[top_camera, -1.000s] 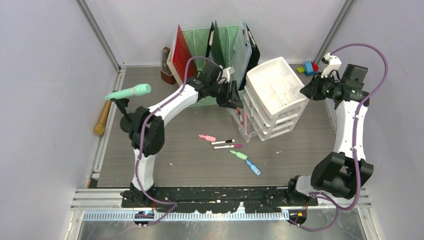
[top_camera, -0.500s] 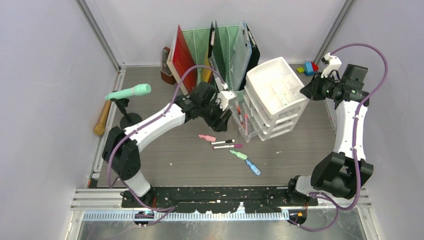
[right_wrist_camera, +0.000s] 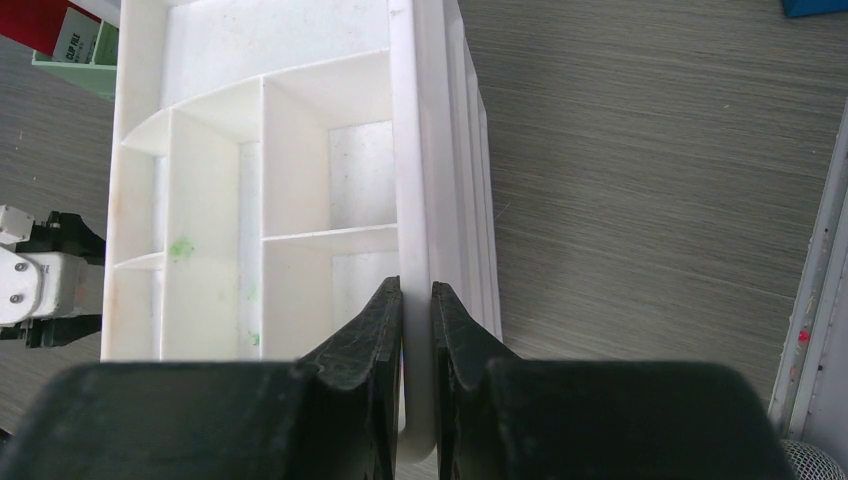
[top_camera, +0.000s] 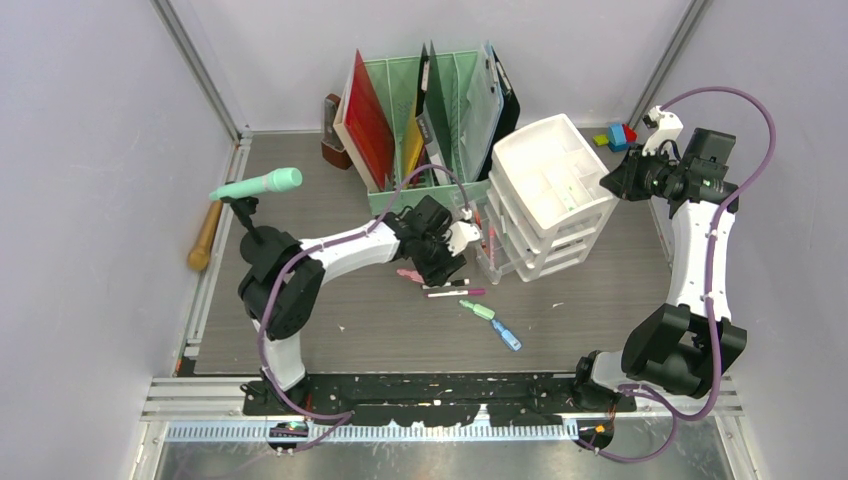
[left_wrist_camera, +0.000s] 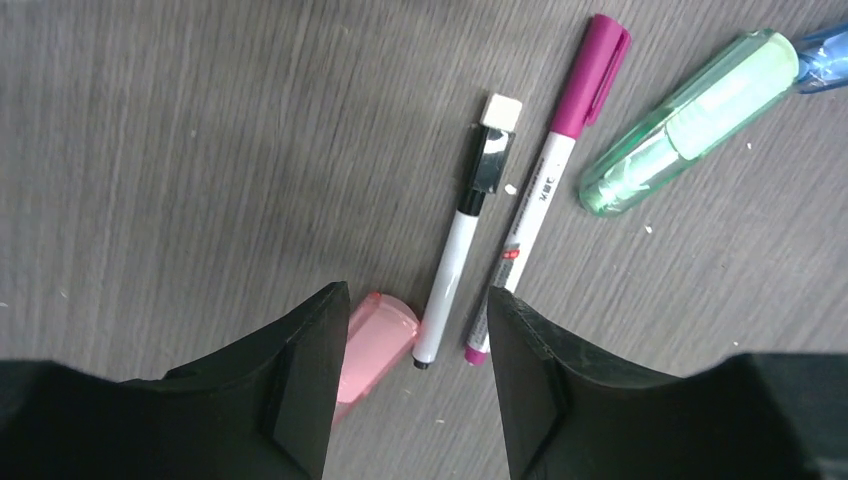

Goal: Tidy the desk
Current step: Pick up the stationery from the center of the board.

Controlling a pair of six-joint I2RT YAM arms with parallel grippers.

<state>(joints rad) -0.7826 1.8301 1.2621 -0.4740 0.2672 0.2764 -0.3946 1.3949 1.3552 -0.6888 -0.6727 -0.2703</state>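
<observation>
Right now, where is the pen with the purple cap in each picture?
Top view: the purple-capped pen lies near the middle of the desk.
Left wrist view: upper middle, slanting.
Right wrist view: not in it; only the white drawer unit and desk show.
Shared landmark: the green highlighter beside it, in the top and left wrist views.

Very little writing can be read. A magenta-capped marker (left_wrist_camera: 540,190) lying on the bench (left_wrist_camera: 150,150) has a line of small black print running along its white barrel, followed by a small red mark near the tip; the characters are too small to make out. In the right wrist view, a white label (right_wrist_camera: 75,40) beside a red sheet (right_wrist_camera: 35,18) carries dark capital letters reading "CLIP FILE".
</observation>
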